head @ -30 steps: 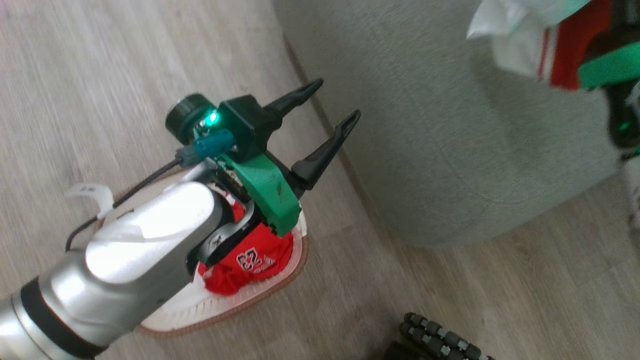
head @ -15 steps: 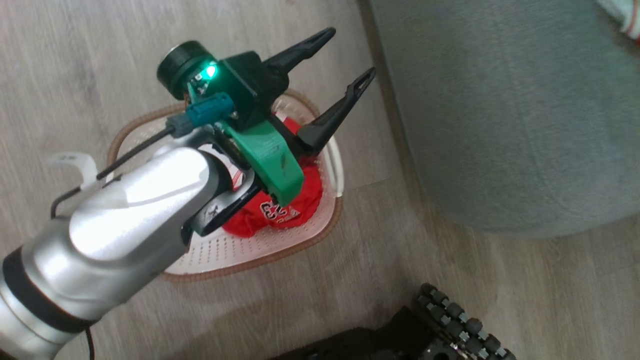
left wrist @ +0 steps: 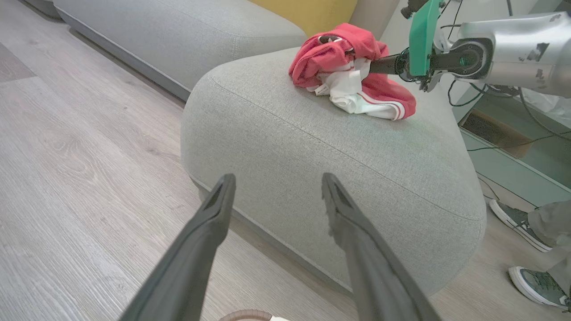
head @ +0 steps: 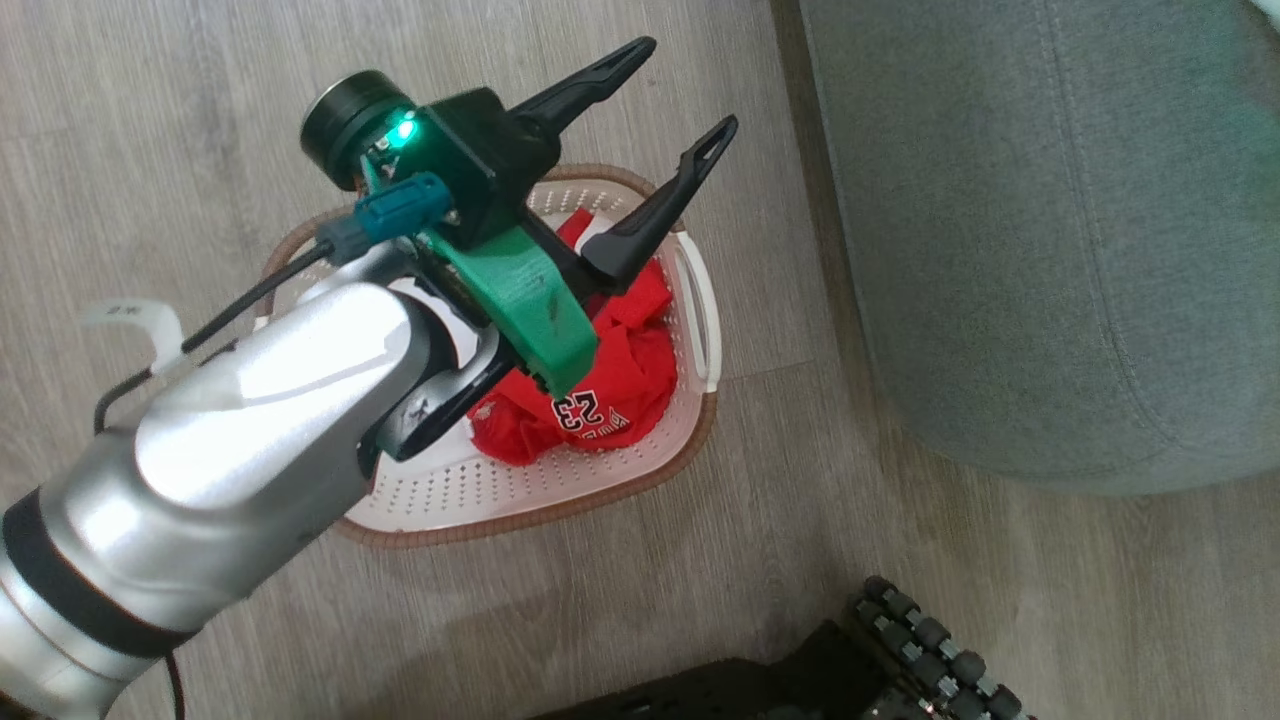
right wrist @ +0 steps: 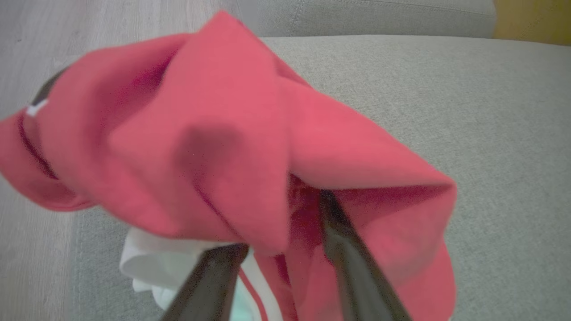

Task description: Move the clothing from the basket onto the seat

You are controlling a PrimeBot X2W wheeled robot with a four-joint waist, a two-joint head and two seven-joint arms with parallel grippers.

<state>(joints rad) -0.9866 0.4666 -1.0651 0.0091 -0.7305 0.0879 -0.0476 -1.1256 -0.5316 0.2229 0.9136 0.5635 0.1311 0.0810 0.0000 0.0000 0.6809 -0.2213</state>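
One numbered garment [head: 640, 370], red, crumpled and printed "23", lies in the oval perforated basket [head: 450, 490] with a woven-look brown rim, beneath the left gripper [head: 690, 85], its fingers spread and empty. The white-trimmed garment [left wrist: 357, 71], also red, sits bunched on the rounded grey-green fabric seat [left wrist: 334, 147], with the right gripper [right wrist: 281, 223] and its parted fingers buried in its folds.

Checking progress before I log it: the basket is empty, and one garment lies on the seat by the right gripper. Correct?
Not empty. The head view shows the basket holding a red 23 garment. The rest stands: another garment lies on the seat by the right gripper.
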